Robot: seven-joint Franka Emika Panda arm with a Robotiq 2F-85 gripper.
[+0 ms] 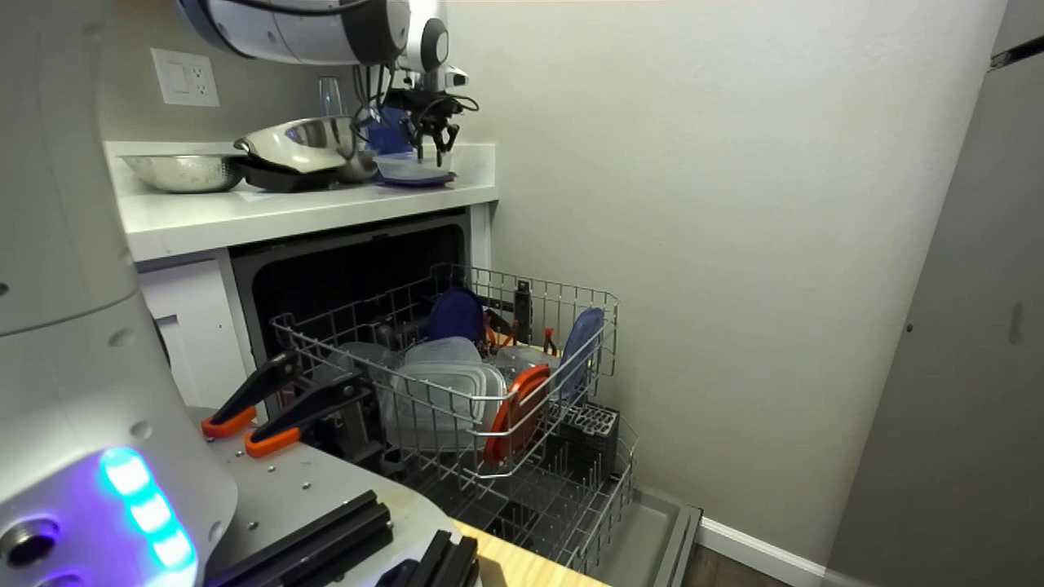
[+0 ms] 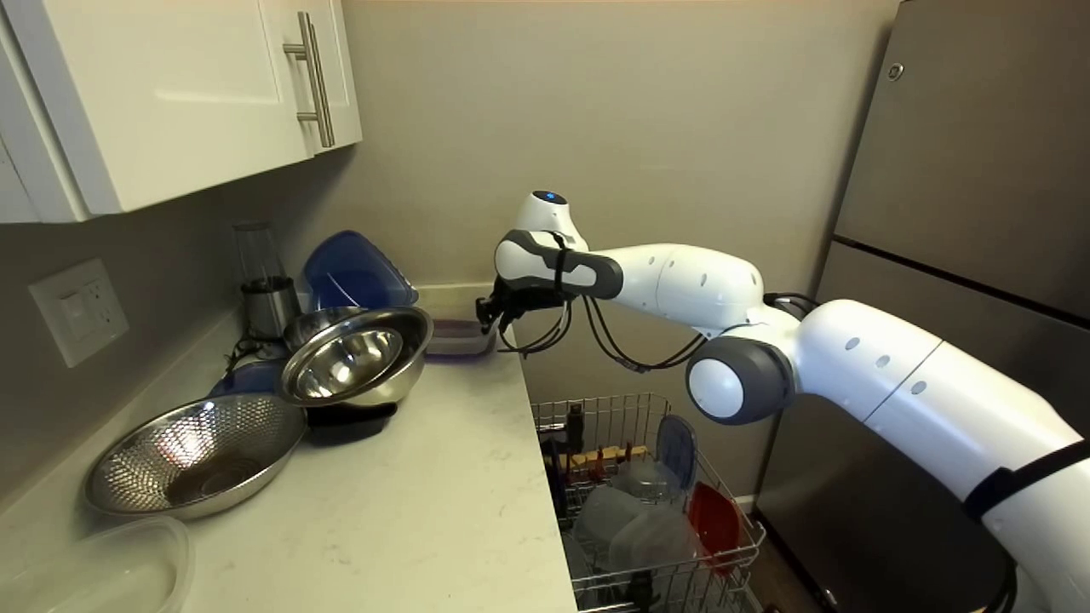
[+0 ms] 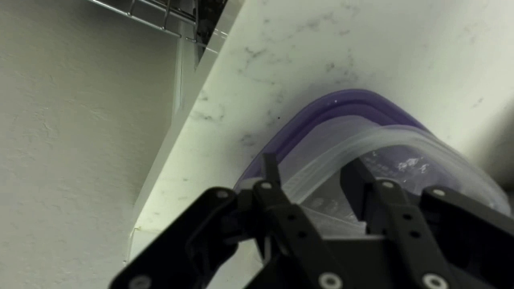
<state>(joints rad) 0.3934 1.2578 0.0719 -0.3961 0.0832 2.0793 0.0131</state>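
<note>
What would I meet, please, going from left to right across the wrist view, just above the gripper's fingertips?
The wall → the pale countertop → the purple lid → the clear container → more of the countertop.

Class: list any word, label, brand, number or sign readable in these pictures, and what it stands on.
No text can be read.
Round emblem on the refrigerator: too small to read.
Blue-lit mark on the robot arm: too small to read.
Faint marks in the clear container: too blurred to tell whether they are lettering.
</note>
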